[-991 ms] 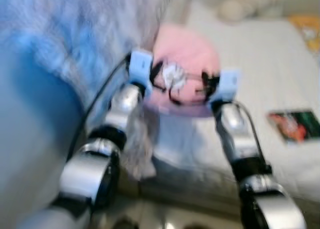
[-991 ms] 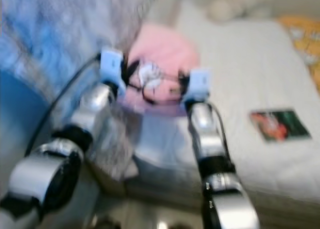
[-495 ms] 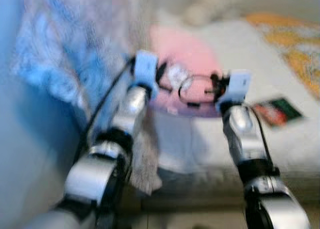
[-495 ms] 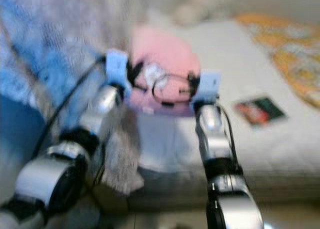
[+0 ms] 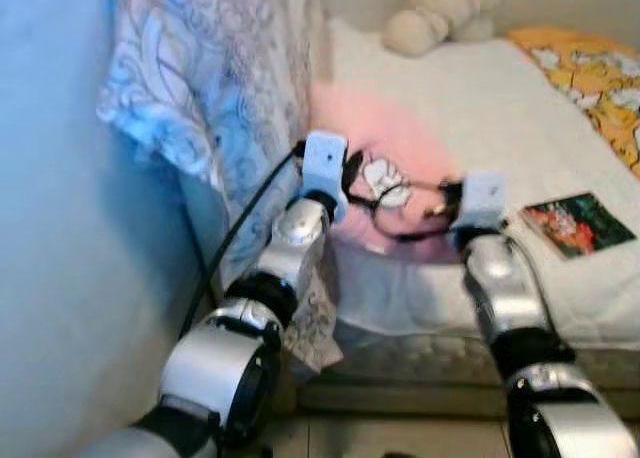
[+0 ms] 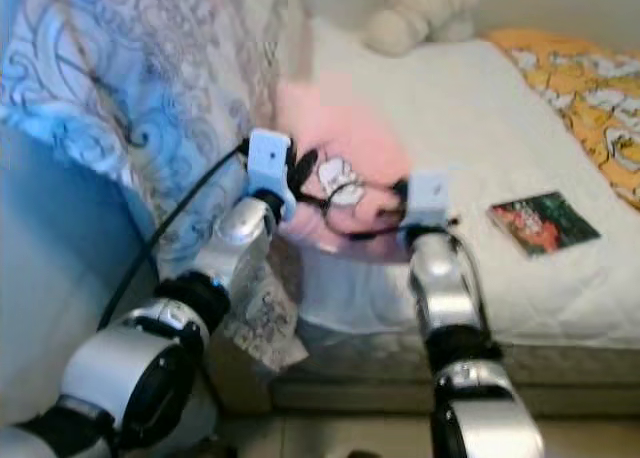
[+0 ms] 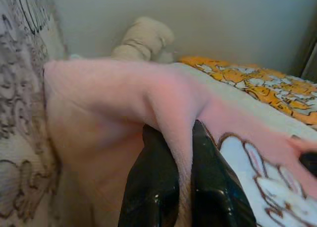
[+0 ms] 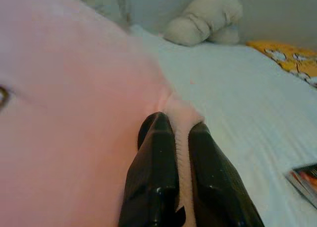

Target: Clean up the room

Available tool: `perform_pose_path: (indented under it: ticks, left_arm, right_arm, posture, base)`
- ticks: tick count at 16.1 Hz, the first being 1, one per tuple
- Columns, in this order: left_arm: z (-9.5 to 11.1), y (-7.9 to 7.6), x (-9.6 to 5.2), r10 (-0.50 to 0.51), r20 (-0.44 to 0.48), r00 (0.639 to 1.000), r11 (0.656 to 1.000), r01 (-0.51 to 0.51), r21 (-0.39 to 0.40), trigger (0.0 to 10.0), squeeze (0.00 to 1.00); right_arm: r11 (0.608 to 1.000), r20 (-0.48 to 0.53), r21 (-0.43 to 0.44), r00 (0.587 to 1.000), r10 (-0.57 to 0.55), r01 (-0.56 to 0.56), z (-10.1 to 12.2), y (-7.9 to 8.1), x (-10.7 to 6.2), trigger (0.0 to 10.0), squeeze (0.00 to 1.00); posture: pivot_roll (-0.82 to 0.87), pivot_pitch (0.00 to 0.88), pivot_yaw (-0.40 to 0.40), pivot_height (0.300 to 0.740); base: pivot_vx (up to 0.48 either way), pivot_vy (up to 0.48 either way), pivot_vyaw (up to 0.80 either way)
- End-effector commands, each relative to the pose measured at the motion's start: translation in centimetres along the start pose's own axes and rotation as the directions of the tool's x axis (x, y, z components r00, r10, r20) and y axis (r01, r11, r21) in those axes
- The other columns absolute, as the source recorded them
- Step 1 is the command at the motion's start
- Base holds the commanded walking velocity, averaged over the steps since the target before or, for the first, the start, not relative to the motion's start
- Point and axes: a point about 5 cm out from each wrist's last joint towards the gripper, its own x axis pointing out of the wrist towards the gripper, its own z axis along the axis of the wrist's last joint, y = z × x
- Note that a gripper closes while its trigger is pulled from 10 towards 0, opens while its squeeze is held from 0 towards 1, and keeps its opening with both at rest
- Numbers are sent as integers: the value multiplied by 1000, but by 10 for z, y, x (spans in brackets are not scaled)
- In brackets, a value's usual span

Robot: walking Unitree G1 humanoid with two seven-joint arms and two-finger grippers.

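A pink cloth (image 5: pixel 385 138) with a white rabbit print (image 5: pixel 385 183) lies at the near left corner of the white bed (image 5: pixel 480 98). Both arms reach to it. My left gripper (image 7: pixel 181 155) is shut on a raised fold of the pink cloth (image 7: pixel 124 98), its black fingers (image 7: pixel 151 187) pinching the fabric. My right gripper (image 8: pixel 179 138) is shut on another edge of the pink cloth (image 8: pixel 64 113), a strip of fabric caught between its fingers (image 8: pixel 153 172). In the eye views the grippers sit side by side on the cloth, the left gripper (image 5: pixel 352 173) and the right gripper (image 5: pixel 445 200).
A blue-and-white patterned curtain (image 5: pixel 200 88) hangs at the left beside a blue wall (image 5: pixel 60 278). A beige plush toy (image 5: pixel 440 13) sits at the bed's far end. An orange patterned blanket (image 5: pixel 590 73) lies far right. A book (image 5: pixel 572 223) rests on the sheet right of my right arm.
The camera has swung and steadied, so the picture is sharper and shifted. Both grippers stay on the pink cloth, now lying lower and farther right in the picture.
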Motion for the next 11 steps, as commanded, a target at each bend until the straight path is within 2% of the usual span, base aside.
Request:
perform_pose_path:
  ticks: [1, 3, 4, 6, 10, 11]
  left_arm:
    - [17, -1, 6, 24, 68, 997, 1000, -24, -1, 10000, 0]
    - [16, -1, 7, 26, 47, 999, 1000, -27, 12, 10000, 0]
    - [17, 3, 8, 59, 33, 998, 997, -61, 54, 10000, 0]
    - [17, 7, 8, 82, 18, 997, 996, -82, 33, 10000, 0]
    - [10, 16, 6, 124, -27, 992, 989, -121, 79, 10000, 0]
    - [8, 25, 5, 143, -59, 988, 986, -137, 92, 10000, 0]
  right_arm:
    - [997, 25, -16, 997, -77, 77, 6, -19, 3, 10000, 0]
    - [997, 50, -29, 997, -67, 68, 11, -14, 4, 10000, 0]
    - [997, 61, -28, 995, -74, 76, 15, -15, 3, 10000, 0]
    - [994, 60, -38, 994, -96, 98, 16, -18, 3, 10000, 0]
    - [992, 53, -50, 992, -112, 114, 16, -21, 5, 10000, 0]
    - [992, 48, -54, 992, -113, 115, 18, -19, 8, 10000, 0]
  posture:
    - [39, 0, -63, 728]
    - [33, 0, -57, 728]
    - [27, 0, -51, 728]
    - [20, 0, -49, 728]
    - [13, 0, -51, 728]
    - [8, 4, -45, 728]
  base:
    - [292, -379, 0]
    - [336, -336, 0]
    - [0, 0, 0]
    - [0, 0, 0]
    - [0, 0, 0]
    - [0, 0, 0]
